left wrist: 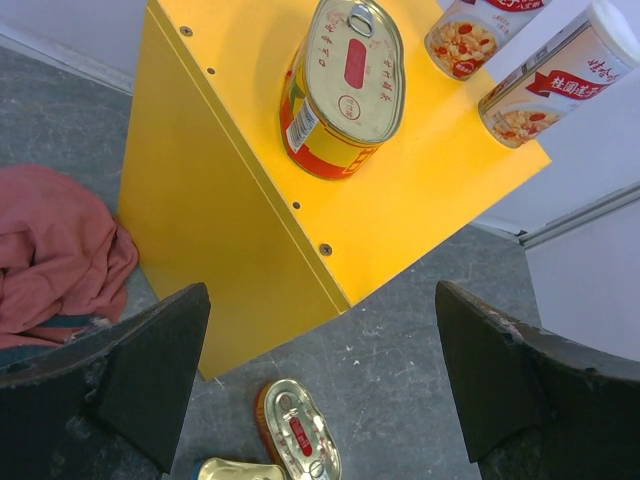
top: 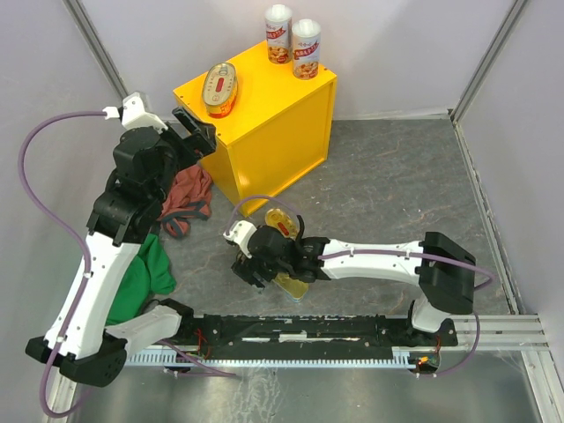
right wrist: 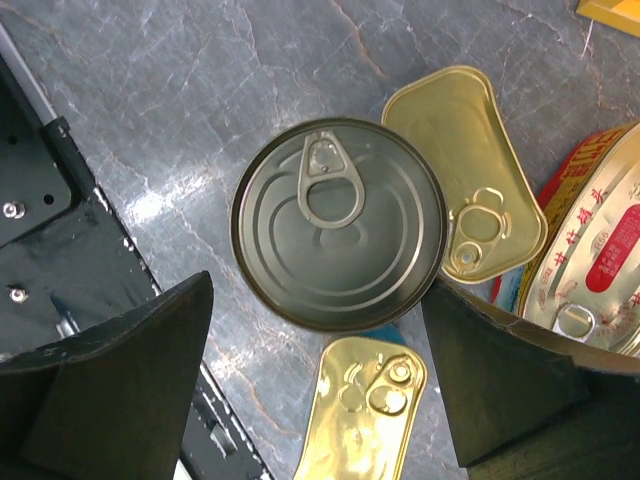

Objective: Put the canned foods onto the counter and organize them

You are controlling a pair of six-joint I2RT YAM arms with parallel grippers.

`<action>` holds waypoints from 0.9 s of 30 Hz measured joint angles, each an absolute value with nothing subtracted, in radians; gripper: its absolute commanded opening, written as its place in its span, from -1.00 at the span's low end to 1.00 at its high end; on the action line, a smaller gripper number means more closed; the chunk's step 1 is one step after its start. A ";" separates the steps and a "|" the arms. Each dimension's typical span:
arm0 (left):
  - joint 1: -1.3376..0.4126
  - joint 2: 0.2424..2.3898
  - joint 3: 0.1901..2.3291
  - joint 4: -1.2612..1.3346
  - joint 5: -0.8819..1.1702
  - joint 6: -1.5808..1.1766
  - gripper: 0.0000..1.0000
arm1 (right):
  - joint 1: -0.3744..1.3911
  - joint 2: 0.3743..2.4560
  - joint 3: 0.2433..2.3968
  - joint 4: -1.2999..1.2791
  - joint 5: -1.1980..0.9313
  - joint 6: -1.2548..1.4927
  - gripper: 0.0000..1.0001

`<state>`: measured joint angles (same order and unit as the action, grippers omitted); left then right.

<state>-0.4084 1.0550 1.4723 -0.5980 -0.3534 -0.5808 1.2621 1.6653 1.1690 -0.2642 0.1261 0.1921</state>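
Grey floor (right wrist: 150,80): gold tins (right wrist: 465,170) hemming dark round can (right wrist: 338,225).

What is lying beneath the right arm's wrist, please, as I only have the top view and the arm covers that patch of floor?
Observer: A dark round can, pull tab up, sits centred between the open right fingers.
Operator: Thank you. Is anything crowding it?
Observer: Two rectangular gold tins lie flat close beside it.
Operator: And the other arm?
Observer: The left fingers are open with nothing between them, facing the yellow counter.
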 measured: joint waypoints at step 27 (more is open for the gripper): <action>-0.413 0.926 1.319 -0.627 -0.313 -0.591 1.00 | 1.217 1.796 1.187 -0.075 0.105 0.184 -0.71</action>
<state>-0.4129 0.9260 1.3193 -0.6270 -0.3134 -0.5915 1.2167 1.7962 1.1873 -0.0753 0.1047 0.1841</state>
